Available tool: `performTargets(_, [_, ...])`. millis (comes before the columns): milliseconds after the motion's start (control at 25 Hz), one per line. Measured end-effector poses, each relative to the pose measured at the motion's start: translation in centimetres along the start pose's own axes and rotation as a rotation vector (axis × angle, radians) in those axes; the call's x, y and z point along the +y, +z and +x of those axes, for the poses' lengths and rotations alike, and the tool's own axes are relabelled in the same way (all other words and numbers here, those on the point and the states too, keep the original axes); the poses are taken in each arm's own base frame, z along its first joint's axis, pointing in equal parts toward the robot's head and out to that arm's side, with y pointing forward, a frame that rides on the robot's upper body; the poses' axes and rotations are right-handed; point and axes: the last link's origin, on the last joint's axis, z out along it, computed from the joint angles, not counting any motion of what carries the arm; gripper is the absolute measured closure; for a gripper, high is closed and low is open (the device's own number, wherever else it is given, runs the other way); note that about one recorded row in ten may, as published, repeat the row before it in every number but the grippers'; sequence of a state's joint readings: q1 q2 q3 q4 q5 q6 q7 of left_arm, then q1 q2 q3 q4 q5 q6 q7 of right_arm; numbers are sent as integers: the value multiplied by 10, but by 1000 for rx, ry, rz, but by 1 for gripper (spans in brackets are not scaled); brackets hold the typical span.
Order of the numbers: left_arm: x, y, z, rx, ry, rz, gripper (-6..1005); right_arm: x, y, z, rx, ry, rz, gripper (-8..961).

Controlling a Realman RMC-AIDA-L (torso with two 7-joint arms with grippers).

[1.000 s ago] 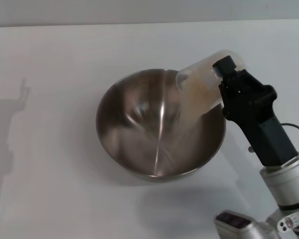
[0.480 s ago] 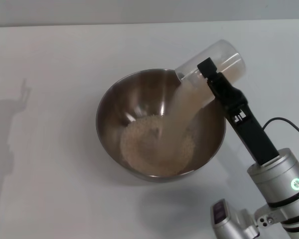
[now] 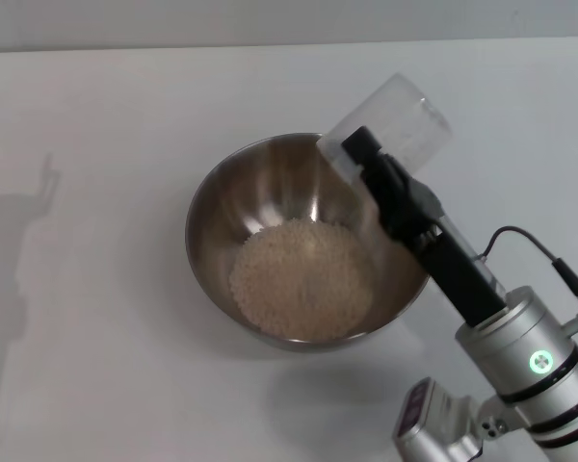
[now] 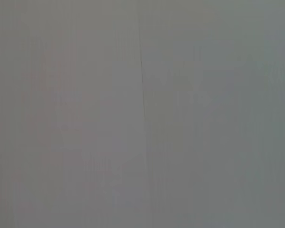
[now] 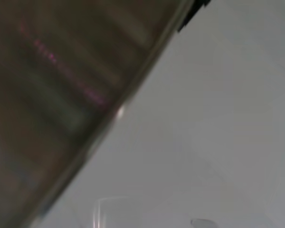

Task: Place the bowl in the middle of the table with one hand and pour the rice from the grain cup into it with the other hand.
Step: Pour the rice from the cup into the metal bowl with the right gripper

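- The right gripper (image 3: 358, 146) holds the grain cup (image 3: 390, 125) tipped mouth-down over the bowl's (image 3: 212, 207) rim at about 1 o'clock, fingers closed across the cup's side; the cup looks empty.
- The rice (image 3: 303, 279) lies as a pale heap in the bottom of the bowl, slightly toward 6 o'clock of its centre; none is seen on the table (image 3: 96, 366).
- The bowl stands upright near the middle of the table, apart from everything but the cup hanging over it.
- The left gripper is out of sight but for a black tip at the left edge; a shadow falls on the table at 9 o'clock, and its wrist view shows a blank grey surface.
- The right wrist view shows a blurred stretch of the bowl's rim (image 5: 109, 123) against white table.
- Handling, as a judgement: the empty plastic cup should be very light, smooth and somewhat flexible, so a moderate grip across its mid-wall suits it; too hard a squeeze could deform it.
- The steel bowl looks rigid and slick, heavier now with rice; its rim is the natural place to grasp, and a nudge could slide it.
- No brand, label or readable writing appears on the cup or bowl.
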State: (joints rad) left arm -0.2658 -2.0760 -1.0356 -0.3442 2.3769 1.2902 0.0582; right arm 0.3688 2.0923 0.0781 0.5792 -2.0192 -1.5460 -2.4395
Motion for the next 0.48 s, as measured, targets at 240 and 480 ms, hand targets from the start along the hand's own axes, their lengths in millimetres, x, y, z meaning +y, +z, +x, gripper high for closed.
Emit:
performTargets(240, [2,-1,0,1,-1,-7,208,-3,-3,-10,-62,-71,15,952])
performTargets(480, [2,-2,0,1,-3,-5,208,-2,-3,-11,-68,-81,10,953])
